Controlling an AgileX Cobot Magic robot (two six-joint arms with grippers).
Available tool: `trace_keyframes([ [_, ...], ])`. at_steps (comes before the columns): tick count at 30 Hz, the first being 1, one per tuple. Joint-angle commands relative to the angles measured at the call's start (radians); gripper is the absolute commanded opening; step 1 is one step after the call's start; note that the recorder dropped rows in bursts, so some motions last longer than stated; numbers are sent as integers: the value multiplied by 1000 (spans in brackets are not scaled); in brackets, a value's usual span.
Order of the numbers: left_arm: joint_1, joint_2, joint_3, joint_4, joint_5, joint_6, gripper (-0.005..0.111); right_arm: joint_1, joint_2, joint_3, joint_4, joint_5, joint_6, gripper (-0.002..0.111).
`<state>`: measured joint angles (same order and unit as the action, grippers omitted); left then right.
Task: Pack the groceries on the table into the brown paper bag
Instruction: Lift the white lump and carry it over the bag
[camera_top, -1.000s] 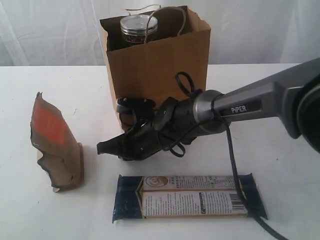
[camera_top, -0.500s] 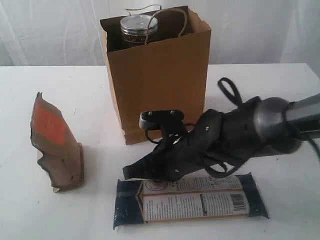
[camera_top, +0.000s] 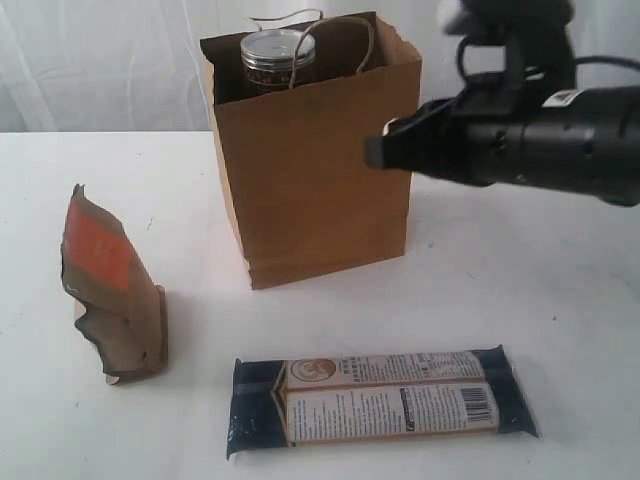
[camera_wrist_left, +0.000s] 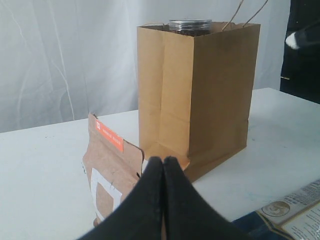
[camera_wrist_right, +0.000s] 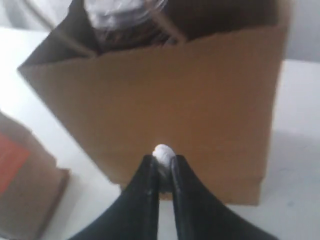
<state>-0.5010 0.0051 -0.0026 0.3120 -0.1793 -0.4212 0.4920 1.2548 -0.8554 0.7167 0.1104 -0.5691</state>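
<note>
Right wrist view: right gripper (camera_wrist_right: 162, 161) tips pinch a small white bit (camera_wrist_right: 162, 151) before the brown paper bag (camera_wrist_right: 165, 100); the exterior view shows it too. Left gripper (camera_wrist_left: 162, 165) is pressed closed, empty. Clear jar (camera_top: 277, 58) stands inside the bag; orange-brown pouch (camera_top: 110, 290) and long navy packet (camera_top: 380, 400) lie near it on the table (camera_top: 560, 300).

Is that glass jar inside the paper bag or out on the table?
Inside. The jar stands in the brown paper bag; only its lid and upper part show above the rim.
</note>
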Motion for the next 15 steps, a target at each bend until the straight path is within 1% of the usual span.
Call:
trace_keyframes([
  [1,1,-5,3,9,-9,3,0,-77,-24,-53,-15,-29,-38,0],
  [7,1,-5,3,9,-9,3,0,-120,51,-170,-15,-50,-38,0],
  [15,1,-5,3,9,-9,3,0,-122,243,-374,-15,13,-54,0],
])
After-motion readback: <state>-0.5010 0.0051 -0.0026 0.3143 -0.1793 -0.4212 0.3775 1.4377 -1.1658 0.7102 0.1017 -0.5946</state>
